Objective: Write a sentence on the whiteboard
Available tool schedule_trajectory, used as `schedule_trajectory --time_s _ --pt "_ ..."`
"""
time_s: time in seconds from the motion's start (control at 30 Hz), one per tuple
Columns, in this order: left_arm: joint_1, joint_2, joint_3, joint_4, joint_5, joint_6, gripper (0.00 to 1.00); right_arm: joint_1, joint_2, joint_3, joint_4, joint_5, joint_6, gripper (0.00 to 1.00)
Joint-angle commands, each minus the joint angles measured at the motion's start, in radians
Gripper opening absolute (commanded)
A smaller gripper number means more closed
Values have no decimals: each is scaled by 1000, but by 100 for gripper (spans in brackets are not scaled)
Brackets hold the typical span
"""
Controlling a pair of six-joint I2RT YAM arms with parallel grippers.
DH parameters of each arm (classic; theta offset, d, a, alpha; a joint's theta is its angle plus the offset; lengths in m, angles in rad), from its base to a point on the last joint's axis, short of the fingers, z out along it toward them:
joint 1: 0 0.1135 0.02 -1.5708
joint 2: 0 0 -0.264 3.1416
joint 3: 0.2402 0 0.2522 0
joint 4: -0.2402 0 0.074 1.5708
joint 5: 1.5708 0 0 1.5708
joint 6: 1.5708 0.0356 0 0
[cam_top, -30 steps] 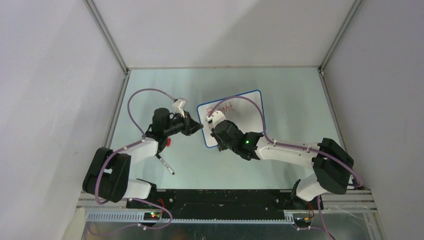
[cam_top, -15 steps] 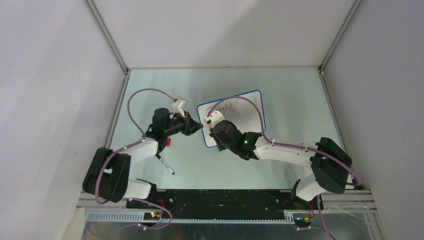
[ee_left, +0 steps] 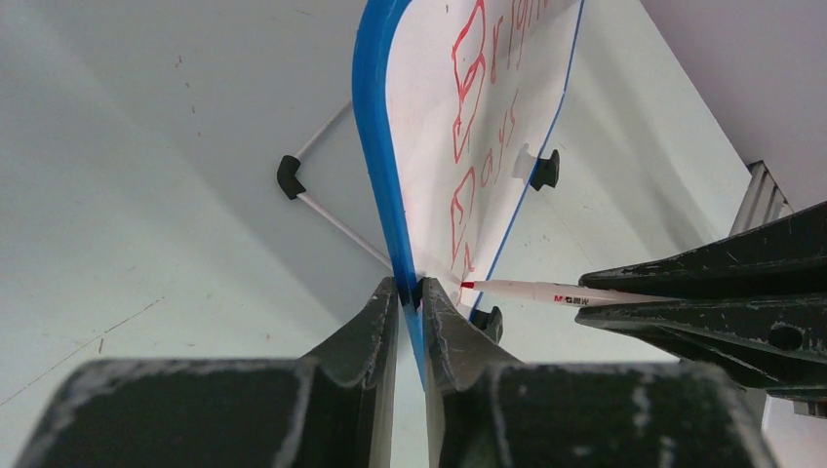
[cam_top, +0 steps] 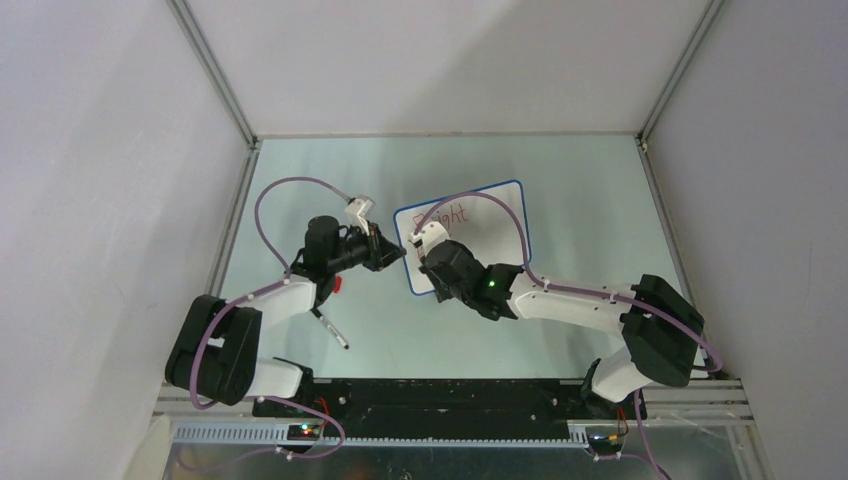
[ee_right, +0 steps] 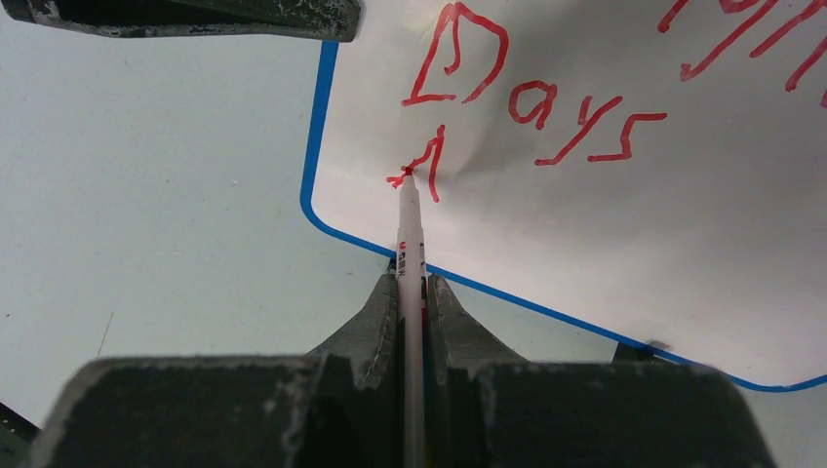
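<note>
The whiteboard [cam_top: 490, 215] lies mid-table, white with a blue rim [ee_left: 375, 146]. My left gripper [ee_left: 410, 285] is shut on its left edge. On the board the sentence [ee_right: 546, 107] stands in red: "Bright" at the top, "Days" below, and the first strokes of an "A" [ee_right: 429, 161] on the third line. My right gripper [ee_right: 412, 283] is shut on a white marker [ee_right: 410, 234] whose red tip touches that "A". From above, the right gripper [cam_top: 432, 252] covers the board's lower left.
A pen-like stick [cam_top: 332, 330] and a small red cap [cam_top: 338, 285] lie on the table beside the left arm. A thin white wire stand with a black corner [ee_left: 288, 177] shows under the board. Black clip feet [ee_left: 546, 168] sit on its near edge.
The right gripper has shifted slightly left over the board's lower left corner. The left arm has not moved.
</note>
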Motion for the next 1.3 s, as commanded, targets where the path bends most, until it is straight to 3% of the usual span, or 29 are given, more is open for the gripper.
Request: schedule_trajectory --time_s 0.0,1.27 --pt "-7 -31 40 18 8 31 16 -14 0 39 -4 57 3 0" --pt "-7 -36 40 12 3 35 16 -35 -39 30 -25 49 13 0"
